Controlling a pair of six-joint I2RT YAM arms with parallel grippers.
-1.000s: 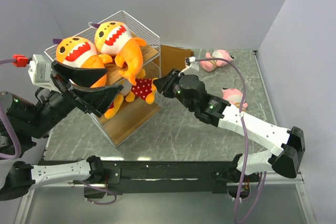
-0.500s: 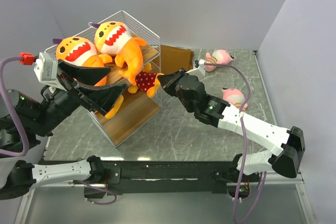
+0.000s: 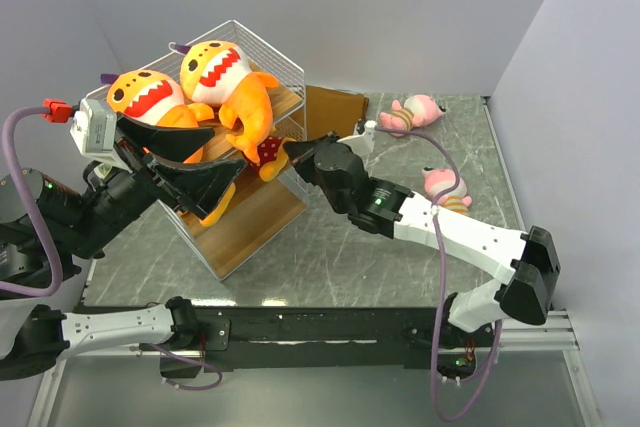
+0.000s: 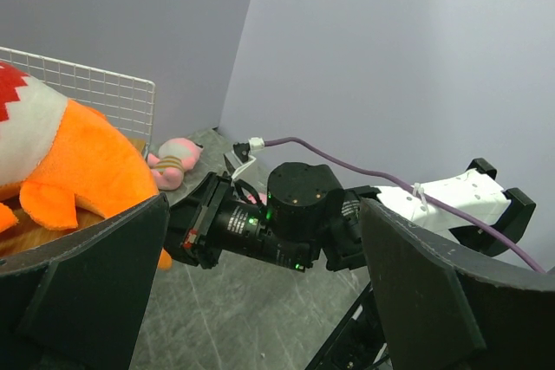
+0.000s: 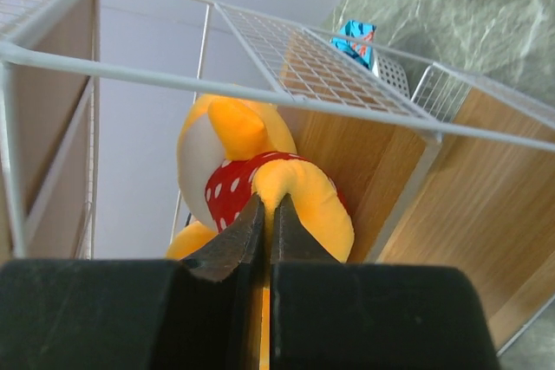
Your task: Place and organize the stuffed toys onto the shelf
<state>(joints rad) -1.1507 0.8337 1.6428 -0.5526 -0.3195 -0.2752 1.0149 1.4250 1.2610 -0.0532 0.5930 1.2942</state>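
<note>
The shelf [image 3: 258, 219] is a white wire rack with wooden boards, standing tilted at the left. Two big orange sharks [image 3: 150, 102] [image 3: 226, 72] lie on its top. My right gripper [image 3: 288, 151] is shut on a limb of a small orange toy in red dotted clothes [image 3: 268, 151], holding it inside the rack's right side; the right wrist view shows the toy [image 5: 227, 155] against a wooden board [image 5: 395, 175]. A second orange toy [image 3: 214, 211] lies on a lower board, partly hidden. My left gripper [image 3: 224, 151] is open and empty beside the rack. Two pink toys [image 3: 414, 110] [image 3: 445, 187] lie on the table.
A brown folded bag [image 3: 335, 112] lies behind the rack. The left wrist view shows a shark's side [image 4: 65, 162], a pink toy [image 4: 173, 162] and my right arm [image 4: 290, 214] between its fingers. Walls stand close at the back and right.
My right gripper has moved only slightly and closed on the red dotted toy at the rack's side. My left arm has shifted slightly.
</note>
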